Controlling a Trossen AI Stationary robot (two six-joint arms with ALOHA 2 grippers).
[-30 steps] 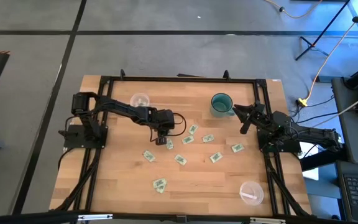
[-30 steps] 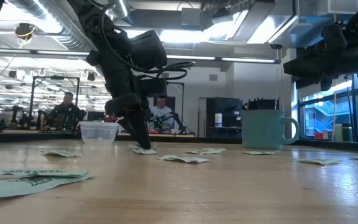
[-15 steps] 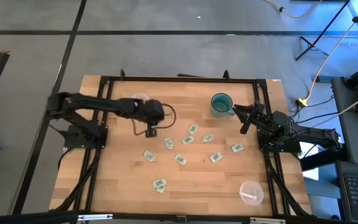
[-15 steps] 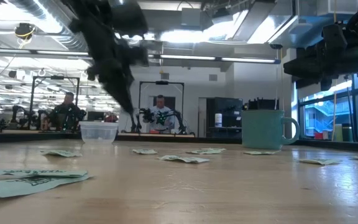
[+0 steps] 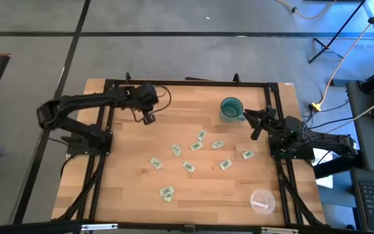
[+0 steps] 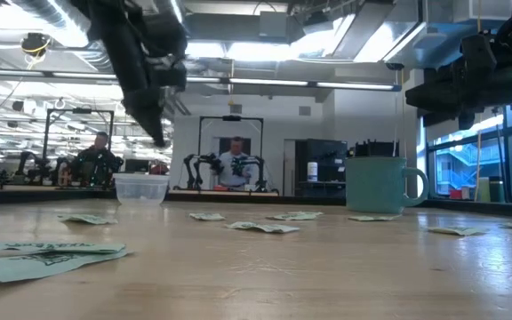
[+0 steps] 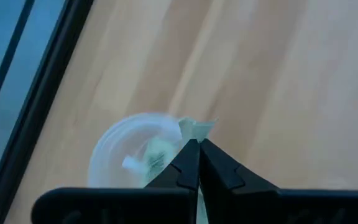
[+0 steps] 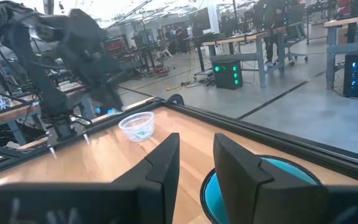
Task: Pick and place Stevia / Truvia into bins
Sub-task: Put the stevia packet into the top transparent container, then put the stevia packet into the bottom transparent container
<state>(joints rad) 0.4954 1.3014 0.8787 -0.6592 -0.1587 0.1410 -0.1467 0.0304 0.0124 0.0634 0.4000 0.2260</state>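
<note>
My left gripper (image 7: 199,146) is shut on one white-and-green Stevia sachet (image 7: 197,129) and hangs above the far-left clear cup (image 7: 132,152), which holds another sachet. In the low view that gripper (image 6: 159,140) is high over the cup (image 6: 140,188). In the high view the left gripper (image 5: 149,119) and its arm cover the cup. Several sachets (image 5: 196,146) lie flat on the table's middle. A second clear cup (image 5: 262,201) stands near the right front corner. My right gripper (image 8: 194,163) is open, waiting beside the teal mug (image 5: 231,108). My left gripper pinches the sachet by one end (image 7: 196,135) between its two fingertips, coming from above and pointing down. The rest of the sachet sticks out past the fingertips. It is lifted clear of the table, just beside the cup's rim as the wrist view shows it.
The teal mug (image 6: 379,185) stands at the far right of the table, close to my right gripper (image 5: 252,125). A dark metal frame (image 5: 187,83) runs along the table's edges. Bare wood lies between the far-left cup and the scattered sachets. People sit in the room behind.
My left gripper has risen from the table's middle, where its tips were down among the sachets, and swung toward the far left edge to a spot over the clear cup, carrying one sachet lifted clear. The right arm has kept still.
</note>
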